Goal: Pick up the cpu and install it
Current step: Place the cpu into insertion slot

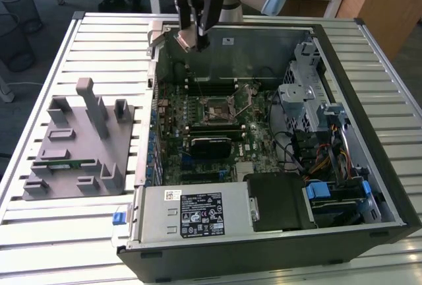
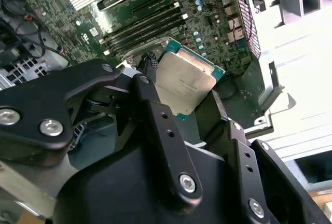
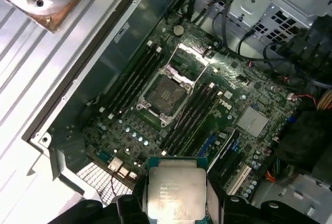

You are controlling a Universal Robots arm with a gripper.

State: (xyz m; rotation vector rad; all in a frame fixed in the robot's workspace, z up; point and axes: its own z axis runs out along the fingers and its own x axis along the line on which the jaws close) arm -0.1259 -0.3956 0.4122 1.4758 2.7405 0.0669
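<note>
While the claw (image 3: pixel 175 204) grips the cpu (image 3: pixel 176 185) by two opposite edges, narrowed to the chip's width, the arm holds it above the open desktop case (image 1: pixel 264 51) on the slatted bench (image 1: pixel 66 232), the chip well clear of the motherboard (image 3: pixel 124 130). The empty CPU socket (image 3: pixel 165 93) lies below, its retention frame (image 3: pixel 191 53) swung up.

The chip looks light, thin and stiff. Its smooth metal lid would likely slip under a loose hold, and the contact face underneath is probably delicate, so the rim where the claw has it seems the safe place to take it.

The underside is hidden in both wrist views. In the first wrist view the picture's edge cuts off part of the chip and the grip on it. The socket's pins and any corner marking are too fine to make out.
</note>
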